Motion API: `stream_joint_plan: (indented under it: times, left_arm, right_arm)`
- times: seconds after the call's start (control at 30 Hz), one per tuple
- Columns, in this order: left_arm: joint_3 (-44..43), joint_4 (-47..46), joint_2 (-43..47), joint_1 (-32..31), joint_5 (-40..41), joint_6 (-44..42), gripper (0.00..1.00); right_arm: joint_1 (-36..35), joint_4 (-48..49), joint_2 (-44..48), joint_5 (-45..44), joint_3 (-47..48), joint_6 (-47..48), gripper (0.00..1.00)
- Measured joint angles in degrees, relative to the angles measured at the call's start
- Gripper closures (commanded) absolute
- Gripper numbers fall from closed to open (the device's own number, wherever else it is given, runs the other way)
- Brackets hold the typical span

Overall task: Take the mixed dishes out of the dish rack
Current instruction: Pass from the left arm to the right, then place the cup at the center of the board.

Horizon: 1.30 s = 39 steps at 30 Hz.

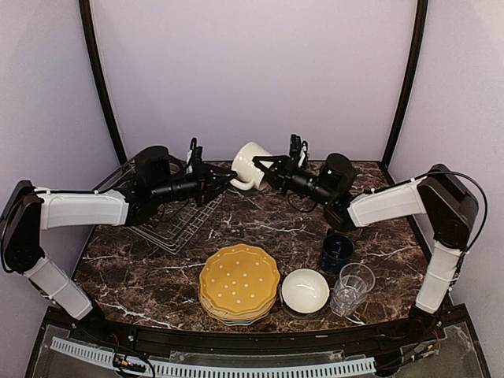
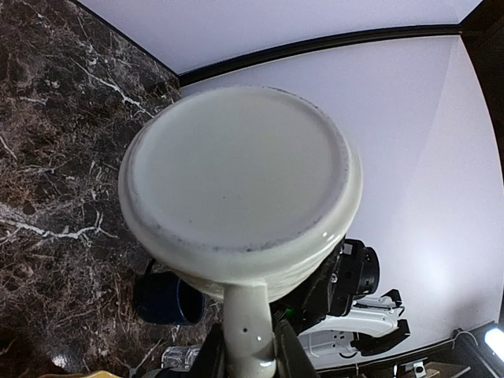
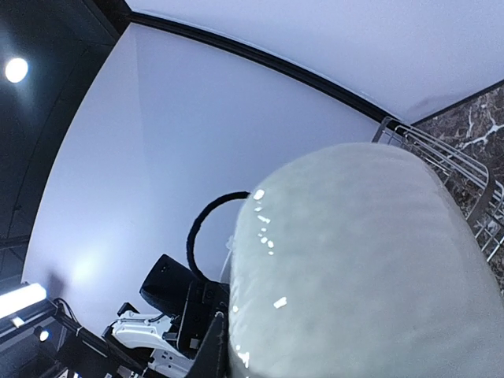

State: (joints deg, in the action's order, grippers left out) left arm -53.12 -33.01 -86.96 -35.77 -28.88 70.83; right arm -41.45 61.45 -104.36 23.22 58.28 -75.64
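The cream mug (image 1: 250, 165) hangs in the air between both arms, tilted, above the back of the table. My left gripper (image 1: 228, 179) is shut on its handle (image 2: 248, 323), with a finger on each side; the mug's flat base (image 2: 236, 169) fills the left wrist view. My right gripper (image 1: 264, 172) is at the mug's other side. In the right wrist view one finger (image 3: 214, 350) presses the mug's wall (image 3: 354, 268) and the other finger is hidden. The wire dish rack (image 1: 177, 224) lies tilted under my left arm and looks empty.
A stack of scalloped plates with the yellow one (image 1: 239, 279) on top sits at the front middle. Beside it are the white bowl (image 1: 305, 290), the clear tumbler (image 1: 351, 287) and the dark blue mug (image 1: 337, 252). The rack's rim (image 3: 441, 161) shows past the mug.
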Motion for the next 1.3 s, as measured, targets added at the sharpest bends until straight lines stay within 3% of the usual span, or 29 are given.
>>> stream_joint_plan:
  times: [0.07, 0.13, 0.3, 0.37, 0.47, 0.63, 0.87, 1.07, 1.3]
  left_arm:
    - [0.7, -0.59, -0.07, -0.2, -0.59, 1.36, 0.98]
    - [1.14, -0.83, -0.07, -0.44, -0.9, 1.88, 0.87]
    - [2.58, -1.18, -0.02, -1.01, -0.98, -1.64, 0.32]
    - [3.3, -0.39, 0.13, -1.01, -0.66, -4.24, 0.16]
    - [3.72, 3.17, 1.46, -0.98, 0.44, -8.57, 0.06]
    - [3.54, 13.22, 7.41, -0.35, 3.82, -17.42, 0.02]
    - [-1.51, 29.09, 16.33, 3.19, 9.38, -30.4, 0.01]
    - [-8.33, 34.93, 18.43, 7.02, 11.45, -38.97, 0.01]
    - [-12.81, 38.18, 18.45, 8.13, 13.6, -48.19, 0.01]
  right_arm:
    - [-0.02, 2.01, 0.0, 1.11, -0.39, 2.03, 1.0]
    - [-0.02, 2.93, 0.17, 1.84, -0.94, 3.67, 1.0]
    - [0.09, 0.87, 2.6, 2.71, -3.45, 6.64, 1.0]
    - [0.68, -1.84, 3.89, 2.69, -4.44, 8.02, 1.0]
    - [1.49, -6.91, 6.08, 2.69, -5.11, 10.67, 1.0]
    - [1.99, -21.88, 11.8, 2.54, -5.2, 18.71, 1.0]
    - [1.2, -54.75, 14.51, -1.55, 2.84, 35.43, 1.0]
    - [-2.67, -77.79, 14.78, -11.8, 7.69, 46.14, 1.0]
    - [-6.34, -94.4, 11.02, -19.78, 16.44, 52.39, 1.0]
